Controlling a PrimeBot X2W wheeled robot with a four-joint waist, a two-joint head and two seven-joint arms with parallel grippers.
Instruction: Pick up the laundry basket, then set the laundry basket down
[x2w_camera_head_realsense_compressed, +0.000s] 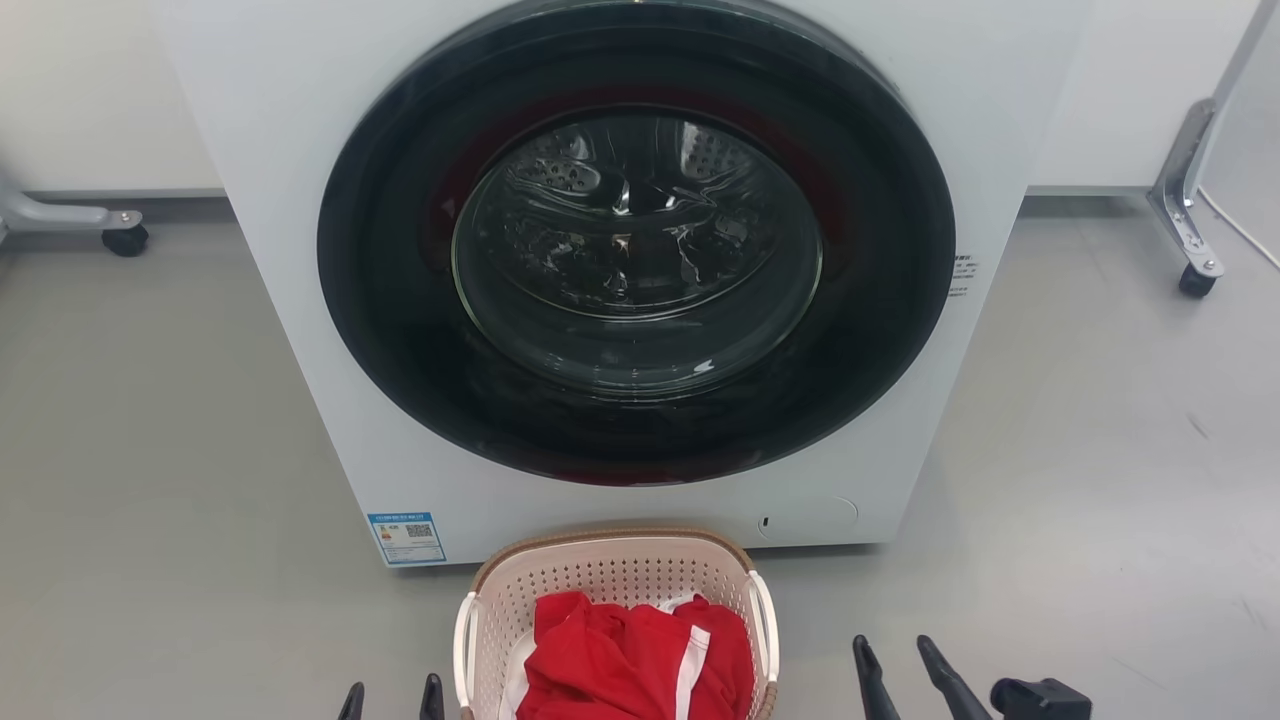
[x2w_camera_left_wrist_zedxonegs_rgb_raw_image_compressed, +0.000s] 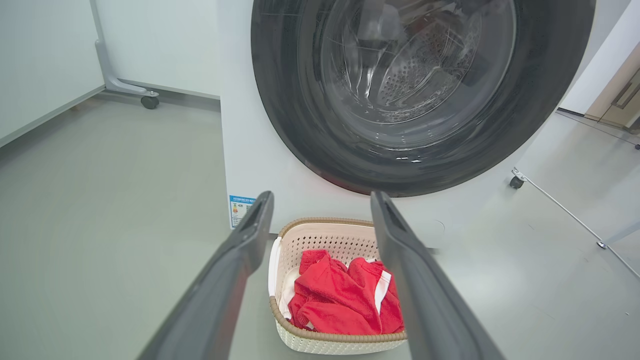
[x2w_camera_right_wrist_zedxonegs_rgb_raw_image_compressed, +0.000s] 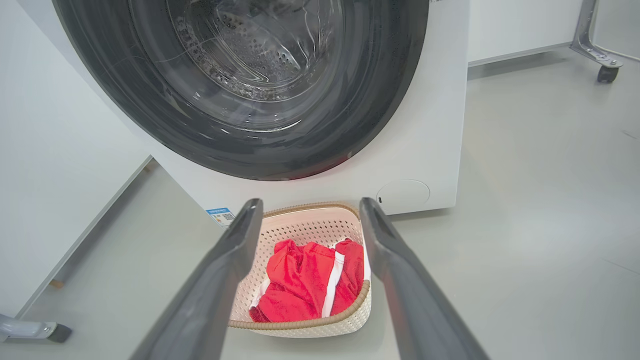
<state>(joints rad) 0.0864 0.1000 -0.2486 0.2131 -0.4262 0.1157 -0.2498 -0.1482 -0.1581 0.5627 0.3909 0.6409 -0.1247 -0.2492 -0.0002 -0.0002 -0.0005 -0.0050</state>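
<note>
On floor (x2w_camera_head_realsense_compressed: 150, 450) by washer (x2w_camera_head_realsense_compressed: 300, 300), laundry basket (x2w_camera_head_realsense_compressed: 610, 572); L/R wrist views show near rim (x2w_camera_left_wrist_zedxonegs_rgb_raw_image_compressed: 340, 336).

On the lower left corner of the washing machine (x2w_camera_head_realsense_compressed: 280, 200) front I see a blue-edged label (x2w_camera_head_realsense_compressed: 406, 538) with a QR code (x2w_camera_head_realsense_compressed: 419, 530); its print is too small to read. Small dark print (x2w_camera_head_realsense_compressed: 963, 275) beside the door (x2w_camera_head_realsense_compressed: 400, 300) is likewise illegible.

The laundry basket (x2w_camera_head_realsense_compressed: 610, 575) is pale pink-beige, dotted with rows of small holes, with a brown woven-look rim (x2w_camera_head_realsense_compressed: 610, 537) and white handles (x2w_camera_head_realsense_compressed: 766, 610). The garment (x2w_camera_head_realsense_compressed: 620, 660) in it is bright red with white stripes. The washing machine (x2w_camera_head_realsense_compressed: 300, 200) is white with a glossy black door ring (x2w_camera_head_realsense_compressed: 400, 330), a silvery perforated drum (x2w_camera_head_realsense_compressed: 620, 200) and a blue label (x2w_camera_head_realsense_compressed: 406, 537). The floor (x2w_camera_head_realsense_compressed: 150, 450) is plain grey. The left gripper (x2w_camera_left_wrist_zedxonegs_rgb_raw_image_compressed: 321, 196) and the right gripper (x2w_camera_right_wrist_zedxonegs_rgb_raw_image_compressed: 311, 201) are dark grey.
</note>
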